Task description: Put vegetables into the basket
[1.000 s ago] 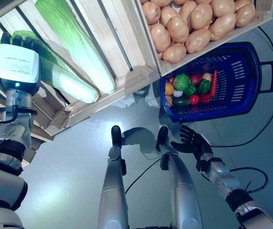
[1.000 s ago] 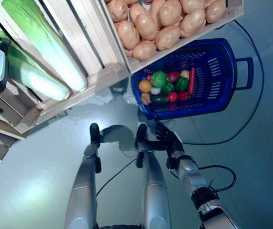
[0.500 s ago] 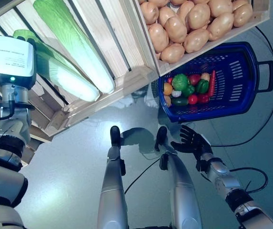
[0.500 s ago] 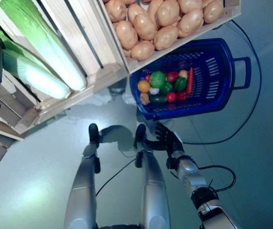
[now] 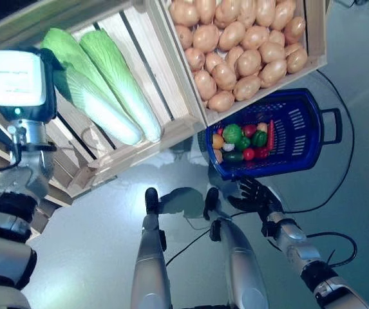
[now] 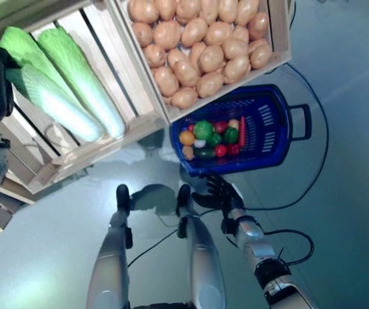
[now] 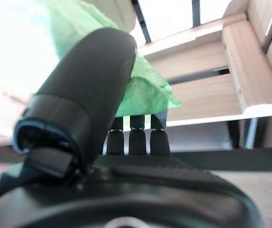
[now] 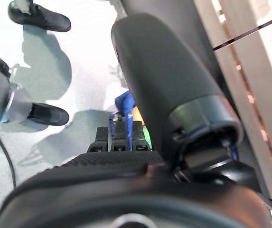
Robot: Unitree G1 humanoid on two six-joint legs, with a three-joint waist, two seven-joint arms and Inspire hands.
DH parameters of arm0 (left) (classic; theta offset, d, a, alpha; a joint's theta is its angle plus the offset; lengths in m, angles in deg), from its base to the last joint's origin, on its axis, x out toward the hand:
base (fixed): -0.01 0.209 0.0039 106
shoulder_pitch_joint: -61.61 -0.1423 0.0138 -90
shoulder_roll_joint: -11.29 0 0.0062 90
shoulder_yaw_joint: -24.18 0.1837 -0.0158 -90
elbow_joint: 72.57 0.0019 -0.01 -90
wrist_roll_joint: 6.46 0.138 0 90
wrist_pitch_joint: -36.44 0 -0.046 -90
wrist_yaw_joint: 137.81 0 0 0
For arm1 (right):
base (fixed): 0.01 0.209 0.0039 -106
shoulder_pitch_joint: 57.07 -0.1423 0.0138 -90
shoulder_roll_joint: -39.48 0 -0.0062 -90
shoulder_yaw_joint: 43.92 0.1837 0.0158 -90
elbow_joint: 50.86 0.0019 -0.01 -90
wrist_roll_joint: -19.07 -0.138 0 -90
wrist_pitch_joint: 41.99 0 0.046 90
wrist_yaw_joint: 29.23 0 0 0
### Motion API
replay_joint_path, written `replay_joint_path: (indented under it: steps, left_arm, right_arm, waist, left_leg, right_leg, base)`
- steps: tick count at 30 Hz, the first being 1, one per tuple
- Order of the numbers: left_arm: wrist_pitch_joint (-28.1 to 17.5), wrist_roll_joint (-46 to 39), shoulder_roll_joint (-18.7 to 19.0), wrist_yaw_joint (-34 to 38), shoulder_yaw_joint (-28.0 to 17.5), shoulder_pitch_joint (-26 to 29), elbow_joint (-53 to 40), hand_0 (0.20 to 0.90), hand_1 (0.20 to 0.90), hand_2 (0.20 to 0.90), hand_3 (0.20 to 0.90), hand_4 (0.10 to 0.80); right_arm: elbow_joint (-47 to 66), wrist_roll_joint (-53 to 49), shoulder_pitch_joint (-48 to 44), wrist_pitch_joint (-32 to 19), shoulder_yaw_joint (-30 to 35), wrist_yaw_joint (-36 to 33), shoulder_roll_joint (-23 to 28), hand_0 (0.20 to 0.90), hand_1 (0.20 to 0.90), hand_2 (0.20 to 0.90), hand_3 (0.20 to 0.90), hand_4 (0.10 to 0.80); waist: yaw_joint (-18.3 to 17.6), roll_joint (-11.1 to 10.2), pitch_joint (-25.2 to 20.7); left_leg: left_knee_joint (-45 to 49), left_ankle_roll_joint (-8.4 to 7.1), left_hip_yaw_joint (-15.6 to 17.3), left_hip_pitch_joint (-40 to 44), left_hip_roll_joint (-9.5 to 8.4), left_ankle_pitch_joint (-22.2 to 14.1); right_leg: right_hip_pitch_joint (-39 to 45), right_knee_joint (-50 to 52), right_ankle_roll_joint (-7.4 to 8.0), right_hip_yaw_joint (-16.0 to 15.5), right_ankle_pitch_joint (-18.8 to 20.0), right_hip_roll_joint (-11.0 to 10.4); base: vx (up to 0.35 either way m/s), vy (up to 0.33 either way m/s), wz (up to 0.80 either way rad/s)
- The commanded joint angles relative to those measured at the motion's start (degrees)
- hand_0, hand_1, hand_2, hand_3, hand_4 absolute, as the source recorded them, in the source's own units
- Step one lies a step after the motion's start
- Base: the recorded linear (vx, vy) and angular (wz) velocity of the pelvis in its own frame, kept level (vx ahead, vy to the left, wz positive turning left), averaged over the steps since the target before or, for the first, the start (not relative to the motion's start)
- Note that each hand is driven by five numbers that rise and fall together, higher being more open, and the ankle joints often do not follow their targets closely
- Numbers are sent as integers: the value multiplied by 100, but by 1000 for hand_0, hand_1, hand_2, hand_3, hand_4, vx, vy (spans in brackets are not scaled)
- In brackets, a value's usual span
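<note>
Two long green-white cabbages lie side by side in a slatted wooden crate [image 5: 139,151]. My left hand [image 7: 86,85] is at the leafy end of the nearer cabbage [image 5: 91,103]. Its green leaf [image 7: 145,90] lies between the thumb and the straight fingers [image 7: 138,141]. The second cabbage [image 5: 123,84] rests beside it. A blue basket [image 5: 298,125] stands on the floor below the crates, holding several small vegetables [image 5: 242,138]. My right hand [image 5: 255,196] hangs open and empty just in front of the basket.
A second wooden crate [image 5: 317,32] full of potatoes [image 5: 242,51] sits to the right of the cabbage crate and overhangs the basket's back. The basket's handle [image 5: 335,125] points right. Grey floor lies in front of the crates.
The whole picture has shifted, so the camera moved and more of the crates shows. My left hand stays at the cabbage's leafy end. The right hand has risen and shifted a little.
</note>
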Motion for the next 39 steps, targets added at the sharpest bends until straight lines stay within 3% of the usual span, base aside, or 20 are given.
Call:
replay_joint_path:
  steps: [1, 4, 10, 16, 21, 26, 32, 39]
  left_arm:
    - [-406, -672, -19, 221, -926, -214, -731, 300, 300, 300, 300, 400]
    - [-778, -1220, -328, -60, -1400, -1027, -1250, 300, 300, 300, 300, 400]
    - [-1013, -1767, -1145, -572, -1895, -2290, -2014, 300, 300, 300, 300, 400]
    - [-1229, -2841, -1862, -1640, -2104, -3022, -2435, 300, 300, 300, 300, 400]
    - [-1036, -3407, -2274, -2352, -2018, -3243, -2558, 300, 300, 300, 300, 400]
    - [-667, -3806, -2563, -2890, -1891, -3307, -2550, 300, 300, 300, 300, 400]
    - [-357, -4178, -2765, -3106, -1583, -3105, -2377, 300, 300, 300, 300, 400]
    - [-140, -4867, -3006, -3458, -1581, -3041, -2163, 300, 300, 300, 300, 400]
  right_arm:
    - [721, -260, 500, -653, 331, -84, 248, 900, 900, 900, 900, 800]
    - [1137, -144, 741, -869, 526, -80, 173, 900, 900, 900, 900, 800]
    - [2342, 150, 1259, -991, 996, 42, 202, 900, 900, 900, 900, 800]
    - [3538, 355, 1678, -930, 1356, 446, 394, 900, 900, 900, 900, 800]
    - [4127, 325, 1719, -850, 1455, 975, 546, 900, 900, 900, 900, 800]
    - [4677, 92, 1597, -411, 1405, 1483, 773, 900, 900, 900, 900, 800]
    - [4906, 44, 1215, -82, 1001, 1732, 858, 900, 900, 900, 900, 800]
    - [4889, 285, 884, 186, 779, 1908, 949, 900, 900, 900, 900, 800]
  waist:
    - [119, 258, 5]
    - [177, 298, -62]
    - [183, 266, -429]
    - [154, 276, -696]
    - [163, 279, -925]
    - [190, 270, -1184]
    - [283, 284, -1393]
    - [366, 261, -1613]
  left_leg:
    - [240, -77, 130, 68, -121, -60]
    - [3, -74, 126, 584, -140, -61]
    - [-332, -36, 113, 1167, -155, -50]
    - [-598, -4, 156, 1615, -162, -47]
    - [-694, -3, 172, 1802, -149, -40]
    - [-844, -11, 185, 2017, -138, -15]
    - [-885, 4, 142, 2154, -151, -64]
    - [-921, 3, 108, 2322, -131, -115]
  right_leg:
    - [1088, -725, 258, -173, -25, -159]
    - [1626, -975, 285, -254, -4, -178]
    - [2294, -1388, 350, -345, 84, -177]
    - [2815, -1683, 379, -357, 96, -132]
    - [3090, -1835, 390, -382, 119, -126]
    - [3318, -2043, 409, -386, 201, -119]
    - [3497, -2111, 381, -431, 168, -85]
    - [3658, -2180, 363, -454, 154, -41]
  base:
    - [74, -38, 5]
    - [99, -29, 8]
    - [101, -29, 6]
    - [90, 5, 5]
    - [84, 8, 4]
    - [80, 1, 0]
    - [61, -14, 0]
    - [52, -29, 1]
